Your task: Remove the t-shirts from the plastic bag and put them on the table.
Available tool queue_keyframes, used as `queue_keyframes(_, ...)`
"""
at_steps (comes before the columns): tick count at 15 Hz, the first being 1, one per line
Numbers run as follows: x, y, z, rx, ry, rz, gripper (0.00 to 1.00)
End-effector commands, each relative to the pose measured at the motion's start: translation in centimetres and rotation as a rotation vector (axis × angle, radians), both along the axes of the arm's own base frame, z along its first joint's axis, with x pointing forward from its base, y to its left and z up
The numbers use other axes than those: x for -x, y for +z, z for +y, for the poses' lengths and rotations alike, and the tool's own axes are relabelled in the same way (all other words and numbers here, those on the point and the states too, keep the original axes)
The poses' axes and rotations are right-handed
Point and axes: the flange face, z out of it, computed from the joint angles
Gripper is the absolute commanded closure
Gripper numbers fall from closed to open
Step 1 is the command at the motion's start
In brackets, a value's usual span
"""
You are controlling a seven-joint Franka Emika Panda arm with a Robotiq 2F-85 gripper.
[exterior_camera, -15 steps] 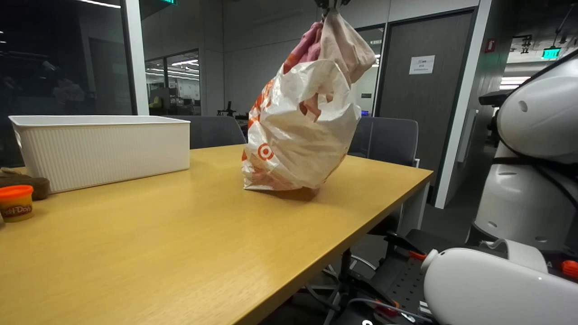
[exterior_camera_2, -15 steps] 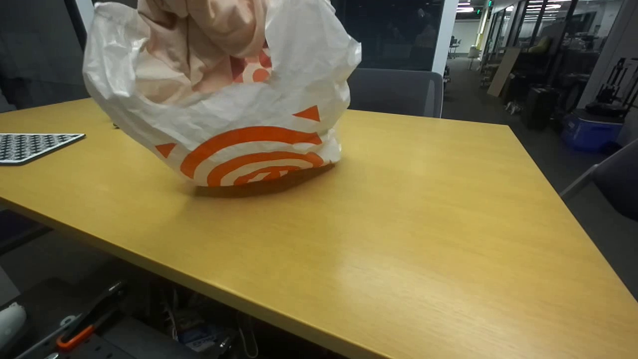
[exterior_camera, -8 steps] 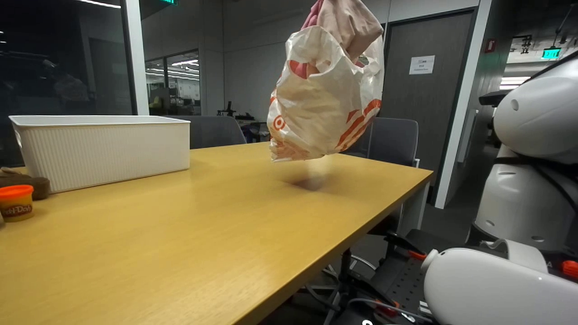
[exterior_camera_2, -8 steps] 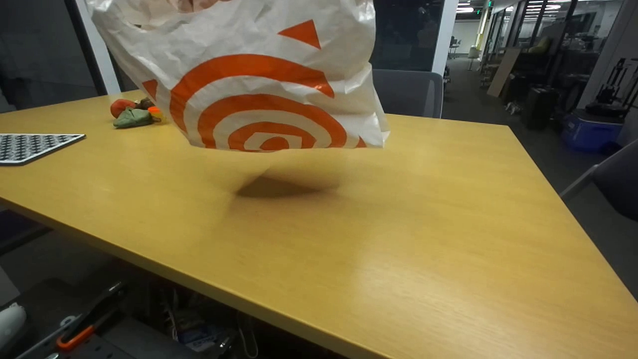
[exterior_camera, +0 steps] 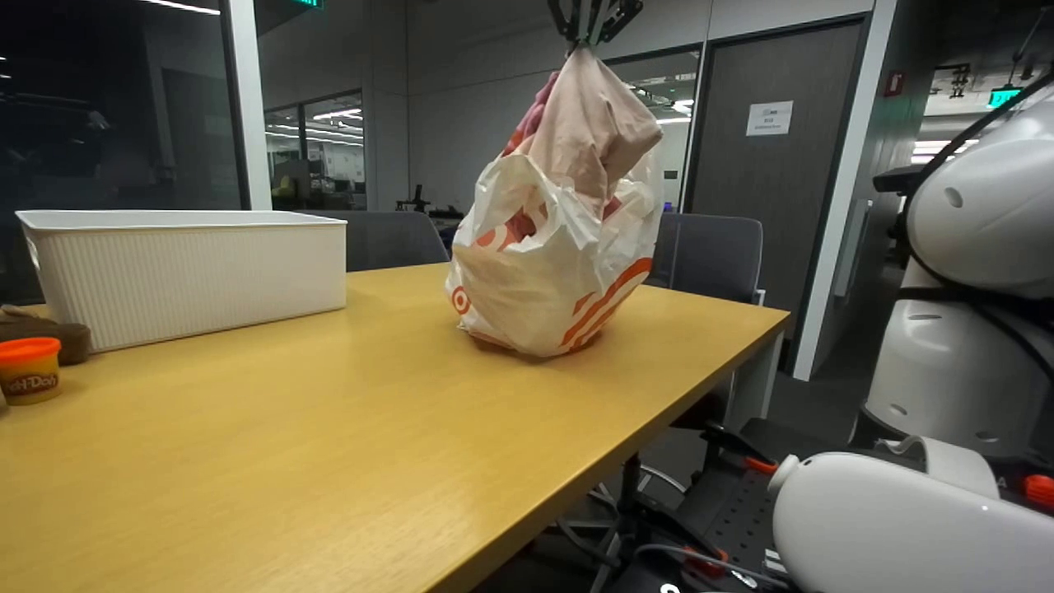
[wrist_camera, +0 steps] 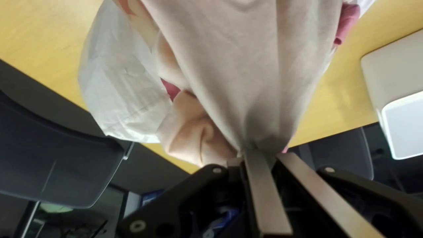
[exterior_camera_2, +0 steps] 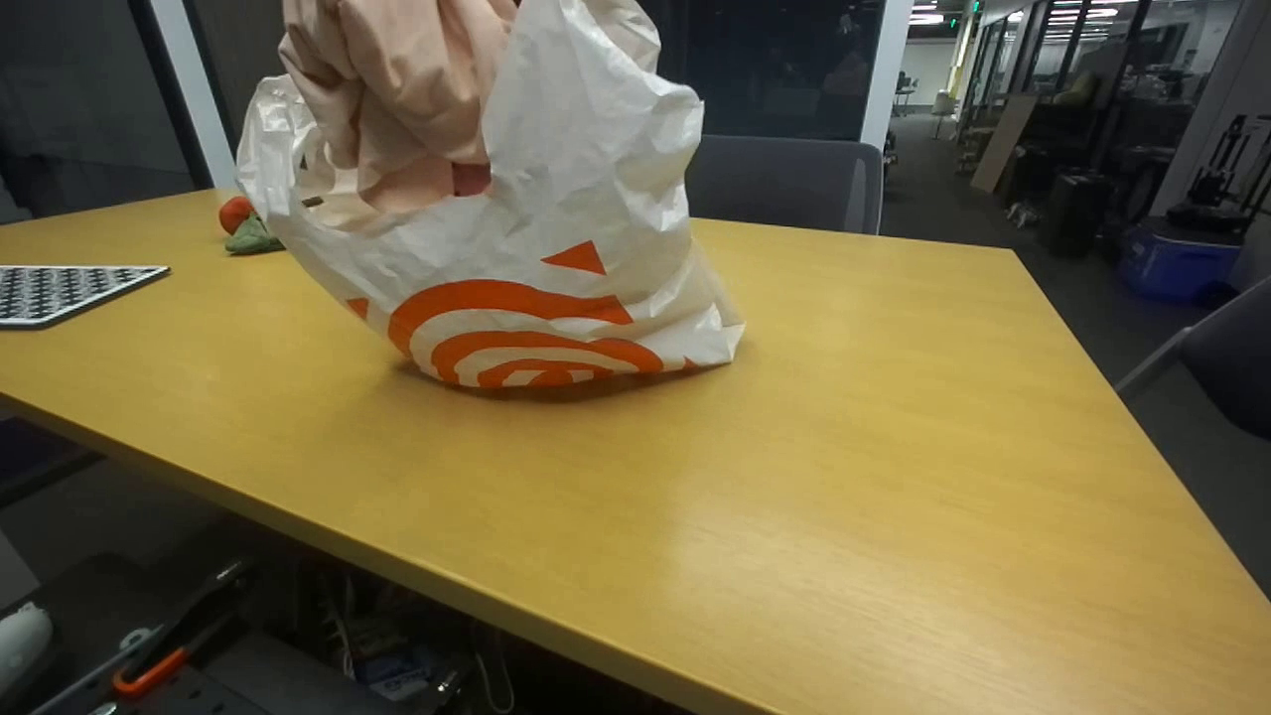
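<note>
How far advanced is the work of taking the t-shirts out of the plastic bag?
Done: the hand is shut on a pale pink t-shirt, whose upper part is above the opening of the plastic bag. In hand: the removal itself, since the lower part is inside the bag. Left: freeing it and the darker pink cloth beside it, perhaps gripped too, then laying them on the table.

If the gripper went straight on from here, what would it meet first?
Probably the pale shirt it holds, hanging below the gripper into the bag; depth inside is unclear.
</note>
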Motion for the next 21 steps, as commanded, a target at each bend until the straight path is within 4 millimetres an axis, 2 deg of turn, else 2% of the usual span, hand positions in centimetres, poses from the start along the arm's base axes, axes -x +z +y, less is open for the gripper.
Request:
queue_keyframes(1,-0.2,2.2,-0.3,-0.142,0.135,0.056,0.97)
queue_keyframes(5,1.3,4.4,-0.3,-0.283,0.284,0.158,0.97)
queue_keyframes(7,2.2,5.0,-0.1,-0.265,0.304,0.227,0.98)
queue_keyframes(9,2.3,5.4,0.2,-0.152,0.227,0.127,0.97)
queue_keyframes(15,0.0,4.7,0.6,-0.024,0.136,-0.098,0.97)
queue_keyframes(18,-0.3,5.3,-0.3,-0.087,-0.001,-0.166,0.97)
queue_keyframes(21,-0.2,5.4,-0.5,-0.056,-0.103,-0.234,0.96)
